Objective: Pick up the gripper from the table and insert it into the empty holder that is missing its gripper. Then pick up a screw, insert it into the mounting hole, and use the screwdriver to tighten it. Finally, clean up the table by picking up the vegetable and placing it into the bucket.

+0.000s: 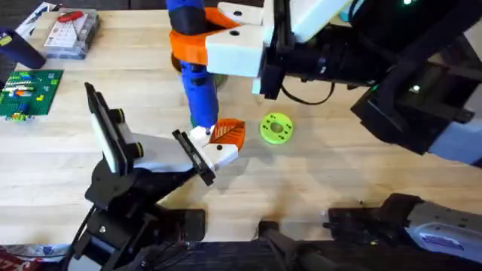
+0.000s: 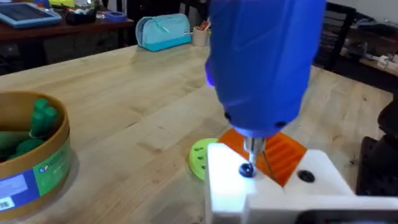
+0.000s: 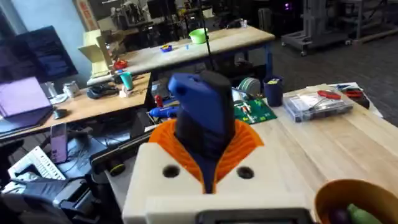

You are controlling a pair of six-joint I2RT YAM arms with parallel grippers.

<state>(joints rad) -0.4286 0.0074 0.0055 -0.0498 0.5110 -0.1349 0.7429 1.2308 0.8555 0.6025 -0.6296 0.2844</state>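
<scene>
My right gripper (image 1: 199, 39) is shut on the thick blue screwdriver (image 1: 199, 90) and holds it upright, its orange pads clamping the body (image 3: 202, 118). The screwdriver's narrow tip (image 2: 252, 146) rests on a dark screw (image 2: 247, 169) in the white base of the orange ribbed gripper (image 1: 227, 133). That base sits against the black end plate of the holder (image 1: 154, 154), a white wedge on a black jointed stand at the lower left. A second hole (image 2: 305, 177) in the base is empty. Green vegetables (image 2: 37, 118) lie inside the round bucket (image 2: 46, 165).
A lime-green disc (image 1: 276, 127) with a hole lies just right of the orange finger. A green brick plate (image 1: 30, 92) and a clear parts box (image 1: 71, 34) sit at the far left. Dark arm hardware (image 1: 422, 98) fills the right side. The bucket's rim (image 3: 348, 190) is near the right wrist.
</scene>
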